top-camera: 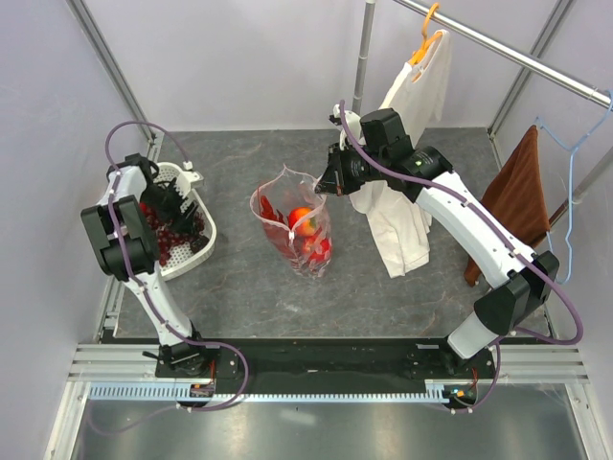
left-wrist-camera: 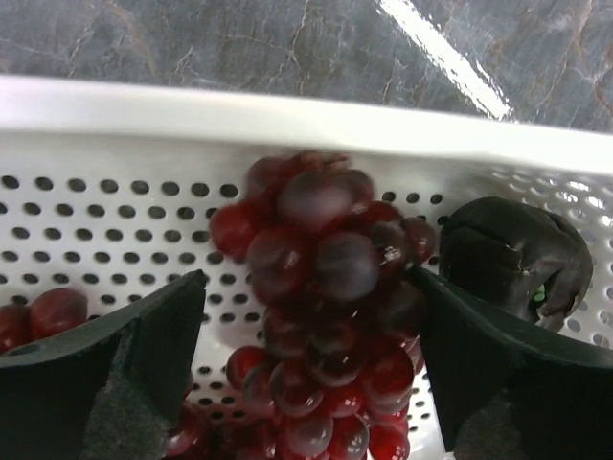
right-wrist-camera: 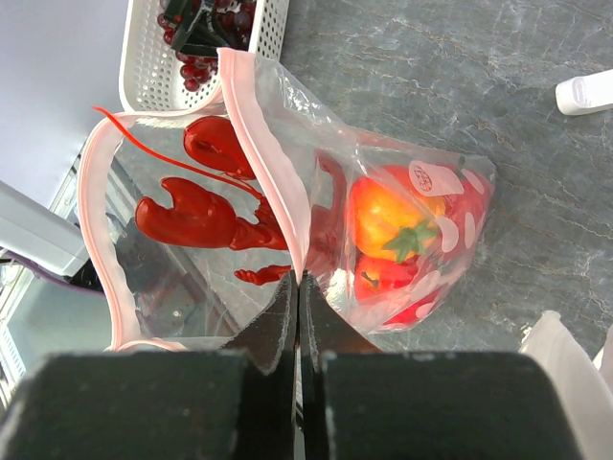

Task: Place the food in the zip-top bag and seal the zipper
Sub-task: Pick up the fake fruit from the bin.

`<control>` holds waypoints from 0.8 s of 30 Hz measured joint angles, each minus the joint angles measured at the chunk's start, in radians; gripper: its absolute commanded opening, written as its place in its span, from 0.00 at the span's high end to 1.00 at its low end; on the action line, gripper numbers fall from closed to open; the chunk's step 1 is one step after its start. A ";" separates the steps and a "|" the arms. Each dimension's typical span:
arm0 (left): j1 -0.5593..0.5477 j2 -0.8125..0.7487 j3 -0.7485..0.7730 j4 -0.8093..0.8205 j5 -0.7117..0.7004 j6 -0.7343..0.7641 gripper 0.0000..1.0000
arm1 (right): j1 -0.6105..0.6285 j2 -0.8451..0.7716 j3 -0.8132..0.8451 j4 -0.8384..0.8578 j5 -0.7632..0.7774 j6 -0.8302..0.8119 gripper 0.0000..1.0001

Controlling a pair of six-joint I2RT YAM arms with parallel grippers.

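Left wrist view: the grape bunch (left-wrist-camera: 321, 287) ran off the bottom edge, lower end not visible. Both fingers (left-wrist-camera: 144, 374) of the left gripper (left-wrist-camera: 311, 331) were cropped there too. A dark lump (left-wrist-camera: 512, 254) with a green speck sat at the right of the basket (left-wrist-camera: 287, 105); couldn't ID it. Right wrist view: the right gripper (right-wrist-camera: 298, 292) was clamped on the zipper (right-wrist-camera: 252, 134), its pads covering the pinch spot. The red pieces (right-wrist-camera: 450, 206) low in the zip-top bag (right-wrist-camera: 321, 134) were smeared behind film and white dots, so I couldn't separate them. A white object (right-wrist-camera: 586, 91) was cut by the right edge, unidentified. Top view: the right arm hid part of the cream shirt (top-camera: 402, 240).
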 measured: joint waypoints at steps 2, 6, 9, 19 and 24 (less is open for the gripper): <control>-0.006 0.008 -0.001 0.009 -0.003 -0.013 0.32 | 0.000 0.001 0.000 0.000 0.000 0.000 1.00; -0.020 0.025 -0.003 0.026 -0.024 -0.040 0.60 | 0.000 0.003 0.000 0.000 0.000 0.000 1.00; -0.022 0.015 -0.004 0.036 -0.028 -0.057 0.75 | 0.000 0.005 0.000 0.000 0.000 0.000 1.00; 0.014 -0.068 0.066 -0.044 0.001 -0.097 0.98 | 0.000 0.016 0.000 0.000 -0.003 0.000 1.00; 0.053 -0.092 0.157 -0.107 0.032 -0.113 0.98 | 0.000 0.016 0.000 0.000 -0.007 0.001 1.00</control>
